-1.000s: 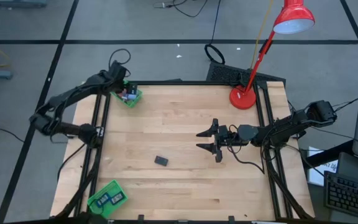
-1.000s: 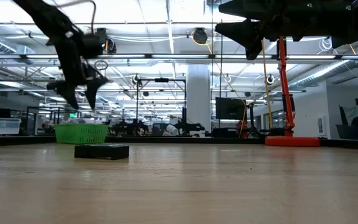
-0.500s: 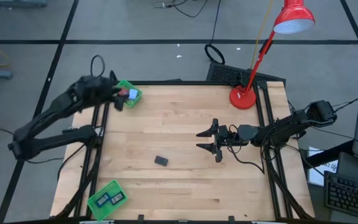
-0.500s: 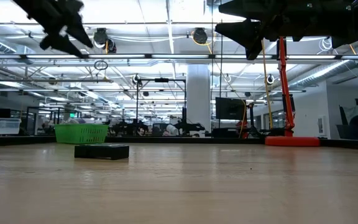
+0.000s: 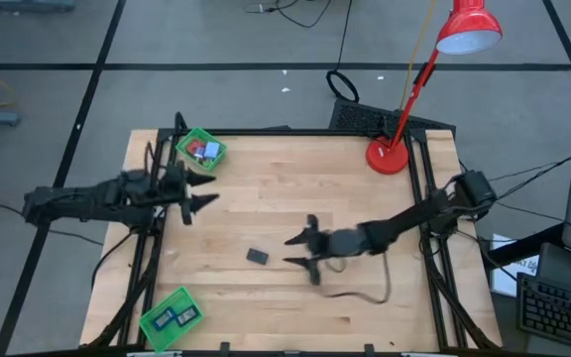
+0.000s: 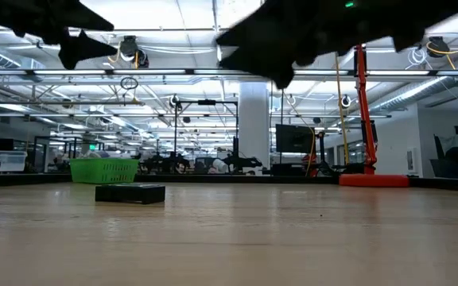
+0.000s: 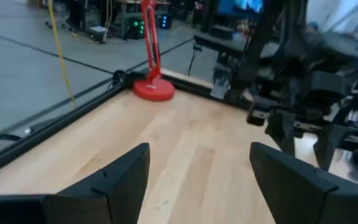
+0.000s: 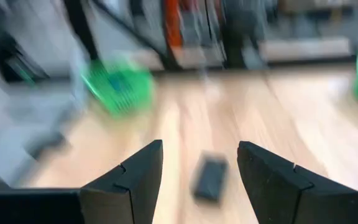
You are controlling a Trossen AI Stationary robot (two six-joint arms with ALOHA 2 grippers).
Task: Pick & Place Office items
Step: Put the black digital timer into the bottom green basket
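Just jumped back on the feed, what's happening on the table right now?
The right gripper is open and empty, reaching toward the one black rectangle lying loose on the wood. The left gripper hovers open and empty near the table's left edge, below the green tray at the back-left corner, which already holds small coloured pieces. A second green tray at the front-left corner holds dark pieces. The red lamp stands at the back.

the right wrist view gives you only a smeared black rectangle [image 8: 209,178] and green tray [image 8: 118,87]; the pieces inside both trays are too small to name.
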